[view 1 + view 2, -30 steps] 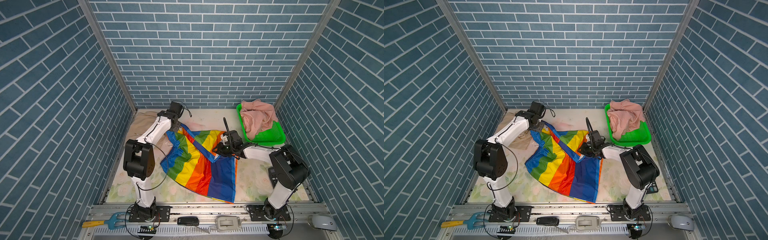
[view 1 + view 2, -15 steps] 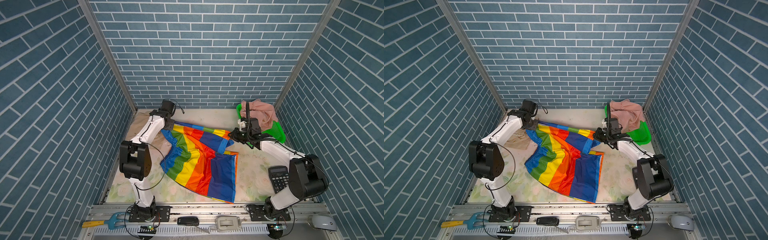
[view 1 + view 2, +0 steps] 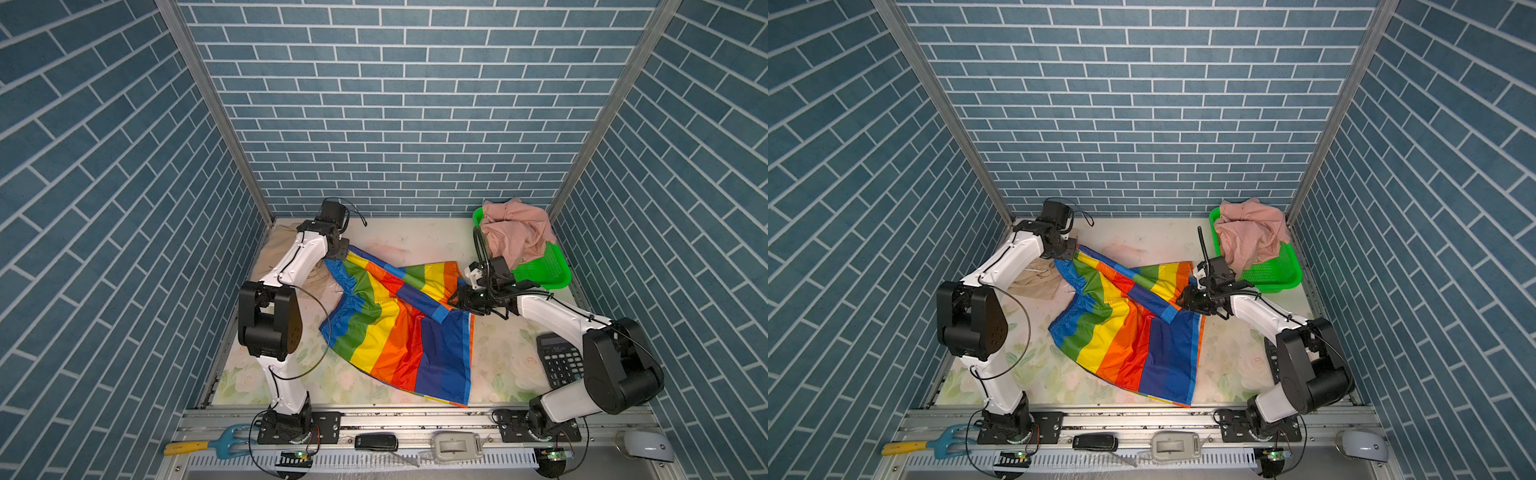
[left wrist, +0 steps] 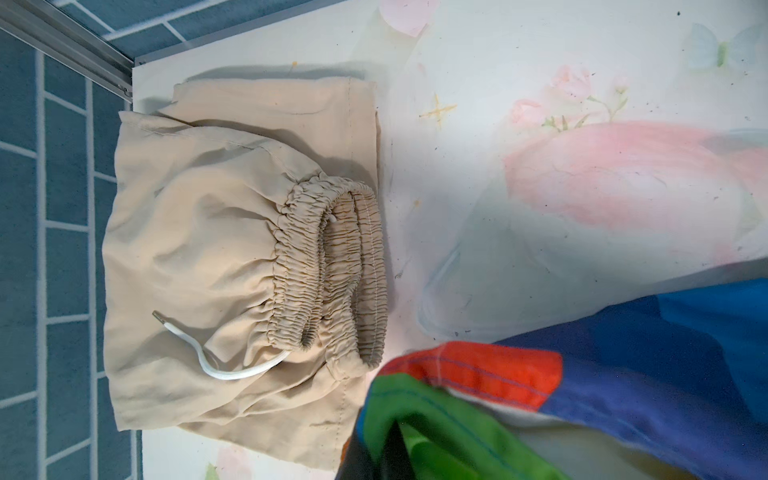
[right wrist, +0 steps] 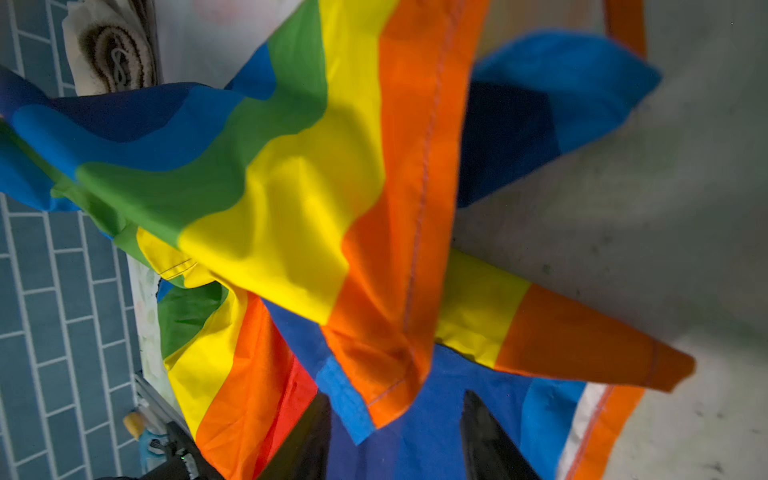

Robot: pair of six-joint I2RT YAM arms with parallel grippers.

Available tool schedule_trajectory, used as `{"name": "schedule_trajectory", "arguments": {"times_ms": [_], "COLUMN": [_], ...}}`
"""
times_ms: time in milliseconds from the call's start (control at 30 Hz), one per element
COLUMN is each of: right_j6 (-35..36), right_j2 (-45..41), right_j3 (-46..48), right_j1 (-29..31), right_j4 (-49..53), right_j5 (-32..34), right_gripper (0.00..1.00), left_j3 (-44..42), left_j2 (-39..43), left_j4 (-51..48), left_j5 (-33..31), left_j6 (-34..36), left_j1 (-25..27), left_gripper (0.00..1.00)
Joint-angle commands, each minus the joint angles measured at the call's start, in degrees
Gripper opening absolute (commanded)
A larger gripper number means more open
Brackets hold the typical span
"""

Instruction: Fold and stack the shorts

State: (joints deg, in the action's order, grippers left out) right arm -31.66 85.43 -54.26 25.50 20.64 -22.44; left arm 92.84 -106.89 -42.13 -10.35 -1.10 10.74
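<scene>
Floral table (image 4: 540, 62): beige shorts (image 4: 199, 249) unobstructed, left wrist.

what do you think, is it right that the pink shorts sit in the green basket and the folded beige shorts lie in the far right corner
One slip: the folded beige shorts lie in the far left corner, not the right, as both top views show. The pink shorts do sit in the green basket.

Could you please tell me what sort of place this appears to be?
Likely a robot-training booth rather than a home: blue brick-patterned panels enclose a floral-covered table, a left arm and right arm are bolted to an aluminium rail, and rainbow-striped shorts serve as practice laundry.
</scene>
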Motion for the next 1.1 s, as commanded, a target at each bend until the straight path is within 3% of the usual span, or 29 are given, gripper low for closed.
{"name": "schedule_trajectory", "arguments": {"times_ms": [0,200,400,567,667,1067], "right_j6": [9.38,19.21,27.18,29.40,30.03,30.69], "right_j2": [-1.57,2.06,7.20,11.46,14.27,20.36], "right_j3": [-6.44,-13.32,-14.11,-15.21,-16.32,-17.90], "right_j1": [3.24,9.53,12.99,13.88,13.88,15.65], "right_j4": [12.06,18.14,16.89,14.65,14.99,18.62], "right_j5": [7.91,18.68,23.96,25.68,26.43,23.57], "right_gripper": [0.66,0.83,0.87,0.87,0.87,0.65], "left_j3": [-0.88,-0.33,0.95,0.66,0.58,0.52], "left_j2": [1.07,0.64,0.19,0.35,0.40,0.02], "left_j4": [0.64,0.50,-0.60,-0.59,-0.69,-0.60], "left_j5": [0.43,1.15,2.18,2.90,3.23,3.47], "left_j6": [-0.20,0.08,0.30,0.19,0.29,0.26], "left_j1": [-0.02,-0.02,-0.02,-0.02,0.07,0.24], "left_gripper": [0.00,0.00,0.00,0.00,0.00,0.00]}}
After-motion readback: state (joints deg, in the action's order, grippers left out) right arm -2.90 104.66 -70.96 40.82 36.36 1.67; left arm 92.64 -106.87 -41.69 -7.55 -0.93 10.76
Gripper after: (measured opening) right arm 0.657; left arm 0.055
